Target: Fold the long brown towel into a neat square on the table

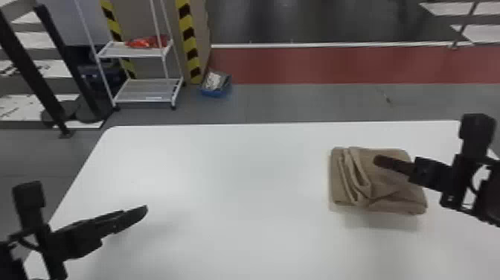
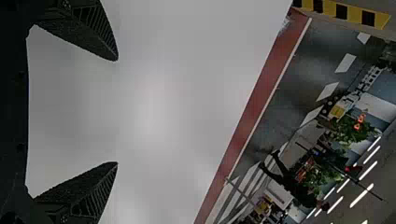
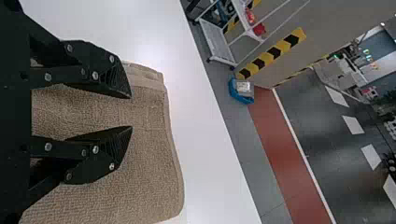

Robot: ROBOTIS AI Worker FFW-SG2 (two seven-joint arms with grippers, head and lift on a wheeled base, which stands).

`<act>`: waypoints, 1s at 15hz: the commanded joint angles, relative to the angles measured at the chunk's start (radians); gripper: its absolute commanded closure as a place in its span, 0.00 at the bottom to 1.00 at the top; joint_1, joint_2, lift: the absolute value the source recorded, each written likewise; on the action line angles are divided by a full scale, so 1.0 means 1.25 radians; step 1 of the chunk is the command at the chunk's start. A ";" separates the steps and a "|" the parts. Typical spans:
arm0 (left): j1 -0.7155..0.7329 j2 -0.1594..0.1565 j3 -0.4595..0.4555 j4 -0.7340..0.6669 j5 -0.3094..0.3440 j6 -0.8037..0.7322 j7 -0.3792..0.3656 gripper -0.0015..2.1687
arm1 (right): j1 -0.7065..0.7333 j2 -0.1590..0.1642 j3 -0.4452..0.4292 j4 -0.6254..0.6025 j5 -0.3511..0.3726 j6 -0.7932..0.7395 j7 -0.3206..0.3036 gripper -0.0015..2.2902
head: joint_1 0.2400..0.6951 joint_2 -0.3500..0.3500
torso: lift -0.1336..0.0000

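Observation:
The brown towel (image 1: 394, 193) lies folded into a compact, roughly square bundle on the right part of the white table (image 1: 238, 186), with loose ridges along its left side. Over its right half is my right gripper (image 1: 377, 161). In the right wrist view the right gripper (image 3: 131, 112) stands open above the towel (image 3: 149, 177), a gap between its fingertips and cloth visible through it. My left gripper (image 1: 145, 210) is over the table's left part, away from the towel; in the left wrist view the left gripper (image 2: 117, 111) is wide open with nothing between its fingers.
Beyond the table's far edge, a white wire rack (image 1: 145, 91) and a blue bin (image 1: 216, 83) stand on the floor. Bare tabletop stretches between the left gripper and the towel.

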 commanded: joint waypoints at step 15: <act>0.017 0.000 0.031 -0.008 0.007 -0.001 -0.011 0.04 | 0.109 0.001 0.317 -0.110 0.028 0.081 0.038 0.96 | 1.00 0.85 | 0.07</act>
